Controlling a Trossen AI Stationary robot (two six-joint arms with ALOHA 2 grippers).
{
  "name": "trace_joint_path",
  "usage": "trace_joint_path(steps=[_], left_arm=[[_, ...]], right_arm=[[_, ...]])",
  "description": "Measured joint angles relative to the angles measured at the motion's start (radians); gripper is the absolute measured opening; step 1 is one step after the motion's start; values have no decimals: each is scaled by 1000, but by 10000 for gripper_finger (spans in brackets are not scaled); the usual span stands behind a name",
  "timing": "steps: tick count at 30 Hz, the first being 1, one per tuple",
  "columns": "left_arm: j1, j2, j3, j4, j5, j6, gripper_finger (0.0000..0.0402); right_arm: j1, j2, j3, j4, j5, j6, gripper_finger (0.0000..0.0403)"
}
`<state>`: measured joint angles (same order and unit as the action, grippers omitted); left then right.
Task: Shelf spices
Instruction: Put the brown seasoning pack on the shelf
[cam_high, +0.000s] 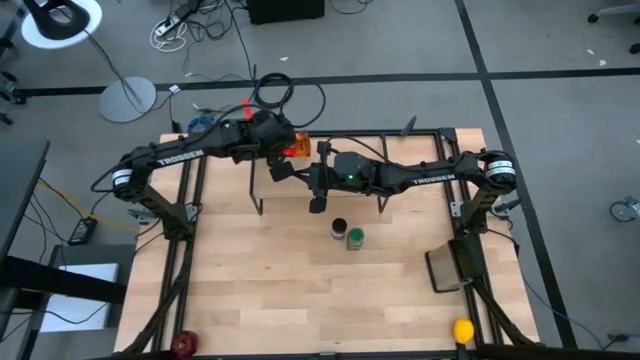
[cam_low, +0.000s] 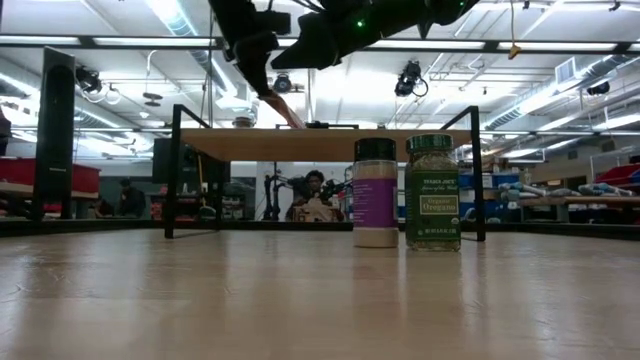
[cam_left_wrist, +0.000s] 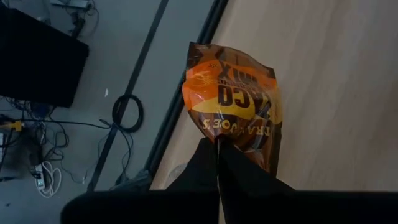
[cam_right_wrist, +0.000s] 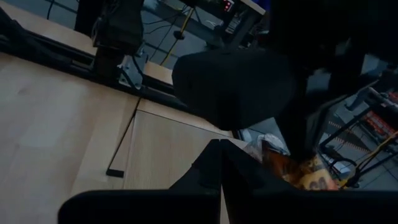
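While my left gripper (cam_left_wrist: 219, 163) hangs above the shelf (cam_high: 400, 150), its jaws pinch one edge of the brown-orange packet (cam_left_wrist: 233, 102) — the packet sits over the far edge of the shelf's board, tilted. My right gripper (cam_right_wrist: 219, 163) is close beside it above the same board, jaws pressed together on nothing that I can see. On the worktop (cam_high: 300, 290), in front of the shelf, the purple-labelled jar (cam_low: 376, 193) and the green-lidded jar (cam_low: 432, 192) stand upright, just beside each other — I cannot tell whether they touch. A yellow ball (cam_high: 462, 330) lies at the near right corner.
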<state>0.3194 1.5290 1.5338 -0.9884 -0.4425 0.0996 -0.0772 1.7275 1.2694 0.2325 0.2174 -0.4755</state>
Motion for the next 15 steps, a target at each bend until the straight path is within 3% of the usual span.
trace_joint_path(steps=[6, 12, 15], left_arm=[[22, 7, 0, -38, 36, 0, 0], [21, 7, 13, -112, 56, -1, 0], [21, 7, 23, -146, 90, -1, 0]], right_arm=[[0, 0, 0, -2, 6, 0, 2], [-6, 0, 0, -18, 160, 0, 2], [-17, 0, 0, -35, 182, 6, 2]])
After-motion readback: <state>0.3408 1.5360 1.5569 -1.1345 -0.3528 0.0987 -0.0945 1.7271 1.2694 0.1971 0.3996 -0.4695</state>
